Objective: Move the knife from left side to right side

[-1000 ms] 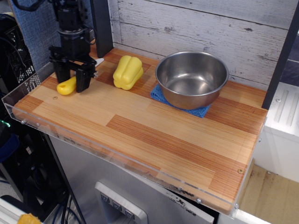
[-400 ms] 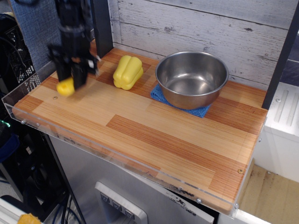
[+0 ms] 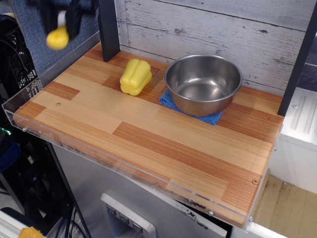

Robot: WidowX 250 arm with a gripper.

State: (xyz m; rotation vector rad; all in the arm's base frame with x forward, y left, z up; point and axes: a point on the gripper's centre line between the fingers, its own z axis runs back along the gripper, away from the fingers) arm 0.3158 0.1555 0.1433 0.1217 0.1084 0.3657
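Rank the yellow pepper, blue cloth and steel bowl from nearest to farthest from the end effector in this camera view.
From the end effector, top left, holding the knife:
1. Yellow pepper, back left of the board.
2. Blue cloth, under the bowl's left edge.
3. Steel bowl, back centre-right.

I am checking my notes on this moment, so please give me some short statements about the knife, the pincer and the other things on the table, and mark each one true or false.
1. The knife is held in the pincer, lifted well above the table. True.
2. The knife lies on the wood beside the yellow pepper. False: it hangs in the air at the upper left, off the board.
3. The metal bowl stands on a blue cloth. True.
4. The yellow pepper is inside the bowl. False: it rests on the table left of the bowl, which looks empty.
5. The knife's yellow handle points downward. True.
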